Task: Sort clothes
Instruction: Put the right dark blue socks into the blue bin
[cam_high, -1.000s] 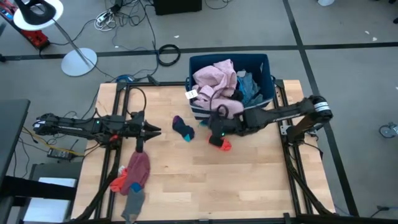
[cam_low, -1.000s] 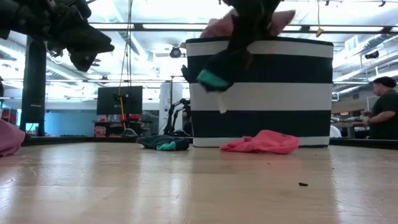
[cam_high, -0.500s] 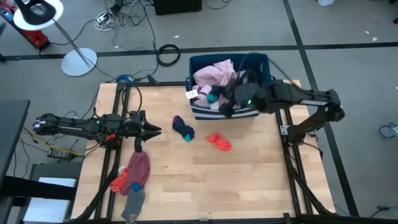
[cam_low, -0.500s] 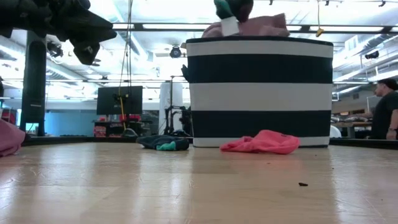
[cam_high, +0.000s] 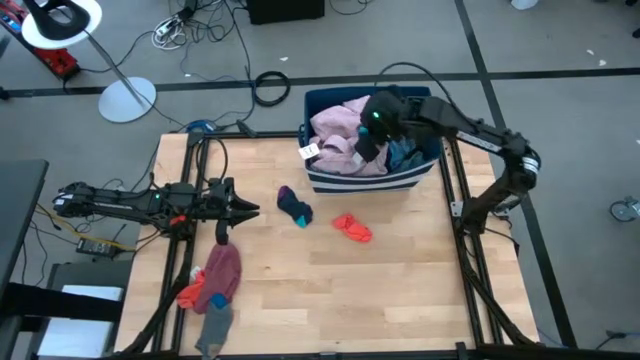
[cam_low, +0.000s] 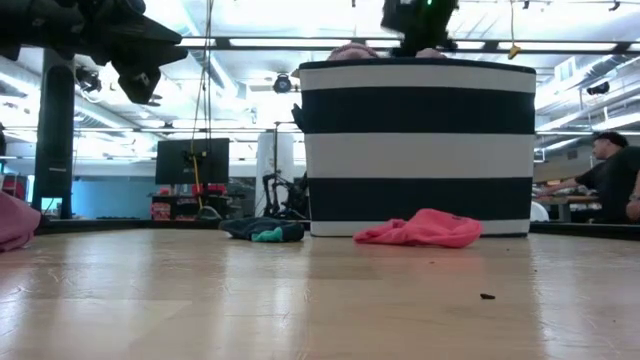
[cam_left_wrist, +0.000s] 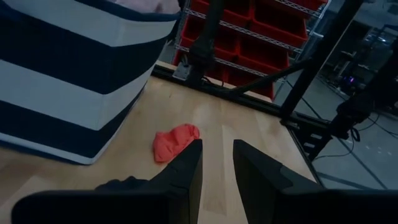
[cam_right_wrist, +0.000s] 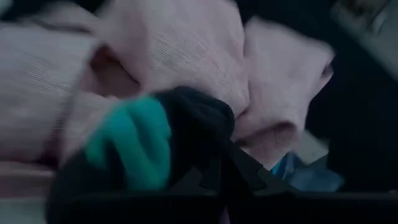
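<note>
My right gripper (cam_high: 368, 140) hangs over the dark blue, white-striped bin (cam_high: 425, 98), shut on a dark sock with a teal toe (cam_right_wrist: 130, 149). A pink garment (cam_high: 340, 125) and a blue one (cam_high: 405, 152) lie in the bin below it. On the table in front of the bin lie another dark sock with teal (cam_high: 295, 207) and a red-orange sock (cam_high: 352, 228). My left gripper (cam_left_wrist: 217, 163) waits over the table's left side, open, with nothing between its fingers. My right gripper pinches the sock's dark part (cam_right_wrist: 199, 134) between its two fingers, coming at it slanting down from above. The sock hangs over the pink garment (cam_right_wrist: 186, 56). Its teal toe end (cam_right_wrist: 127, 146) droops to one side. Whether it touches the garment I cannot tell.
A pile of pink, red and grey clothes (cam_high: 213, 285) lies at the table's near left corner. In the low view the bin's striped wall (cam_low: 420, 150) stands behind the red-orange sock (cam_low: 420, 228). A person (cam_low: 615, 170) stands in the room beyond the table.
My right gripper has risen from the table in front of the bin, near the red-orange sock, and swung toward the far edge until it is over the bin. It has carried the dark teal-toed sock along, lifted clear. The red-orange sock has stayed on the table.
</note>
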